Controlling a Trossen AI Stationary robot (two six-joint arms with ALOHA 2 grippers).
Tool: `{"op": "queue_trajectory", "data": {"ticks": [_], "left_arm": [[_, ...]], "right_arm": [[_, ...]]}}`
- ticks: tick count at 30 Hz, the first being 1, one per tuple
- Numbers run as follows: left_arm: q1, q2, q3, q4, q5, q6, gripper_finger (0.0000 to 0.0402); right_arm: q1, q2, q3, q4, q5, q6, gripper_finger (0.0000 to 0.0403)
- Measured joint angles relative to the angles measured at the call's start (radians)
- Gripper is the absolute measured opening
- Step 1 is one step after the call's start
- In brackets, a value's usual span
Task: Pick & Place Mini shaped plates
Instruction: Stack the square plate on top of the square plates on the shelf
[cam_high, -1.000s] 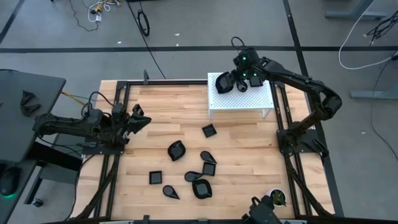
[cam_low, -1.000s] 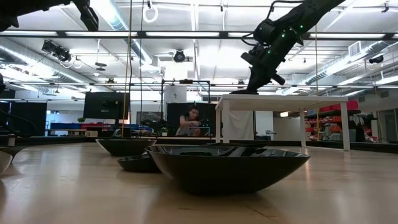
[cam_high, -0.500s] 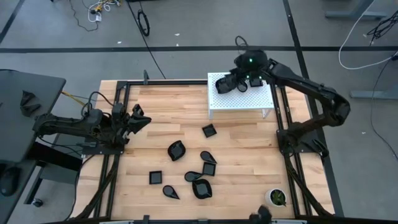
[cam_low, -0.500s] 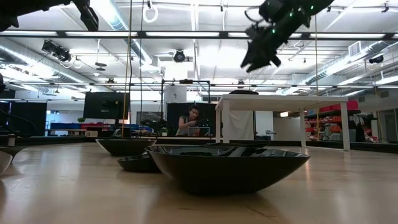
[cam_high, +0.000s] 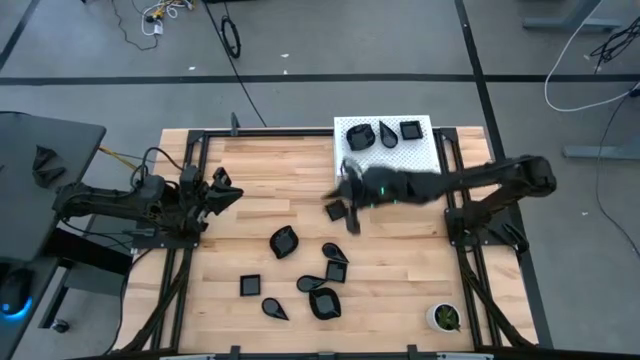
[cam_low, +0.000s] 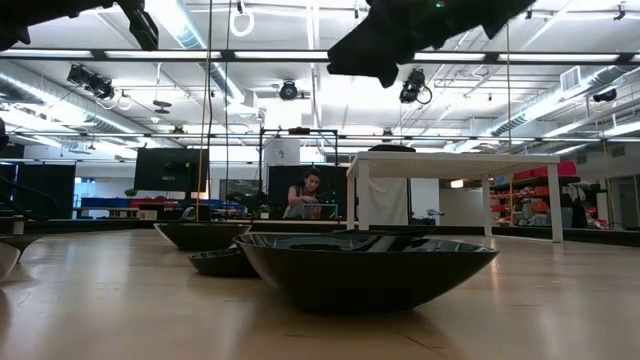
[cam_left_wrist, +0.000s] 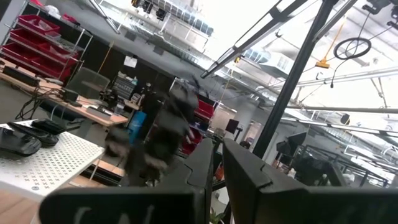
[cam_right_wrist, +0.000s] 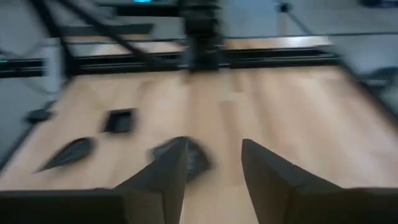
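Three mini shaped plates (cam_high: 358, 135), (cam_high: 387, 132), (cam_high: 410, 130) lie on top of the white perforated stand (cam_high: 385, 165) at the table's far side. Several more glossy black plates lie flat on the wooden table, among them a square one (cam_high: 337, 210) and a rounded one (cam_high: 285, 241). My right gripper (cam_high: 347, 197) hangs blurred above the square plate, open and holding nothing. In its wrist view (cam_right_wrist: 214, 146) a square plate (cam_right_wrist: 120, 120) and a teardrop plate (cam_right_wrist: 68, 152) lie below. My left gripper (cam_high: 225, 190) waits at the table's left edge, shut and holding nothing.
A small white cup with green contents (cam_high: 443, 317) stands at the near right corner. Black frame rails (cam_high: 190, 250) run along the table's left and right sides. In the low view a large plate (cam_low: 365, 265) fills the foreground. A person (cam_low: 305, 195) sits far behind the table.
My right gripper has risen from the top of the white stand and swung fast toward the table's near edge and a little left, coming down over the plates in the table's middle. Three plates stay on the stand.
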Motion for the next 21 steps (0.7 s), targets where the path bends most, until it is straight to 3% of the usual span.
{"op": "queue_trajectory", "data": {"ticks": [3,6,13,17,21], "left_arm": [[0.000,0.000,0.000,0.000,0.000,0.000,0.0042],[0.000,0.000,0.000,0.000,0.000,0.000,0.0042],[0.000,0.000,0.000,-0.001,0.000,0.000,0.0042],[0.000,0.000,0.000,-0.001,0.000,0.000,0.0042],[0.000,0.000,0.000,0.000,0.000,0.000,0.0042]], "right_arm": [[0.080,0.038,-0.087,0.137,-0.007,0.059,0.0153],[0.150,0.073,-0.110,0.151,0.018,0.148,0.0155],[0.349,0.129,-0.056,-0.034,0.354,0.350,0.0160],[0.361,0.146,-0.045,-0.149,0.490,0.603,0.0160],[0.320,0.177,-0.044,-0.188,0.521,0.691,0.0160]]}}
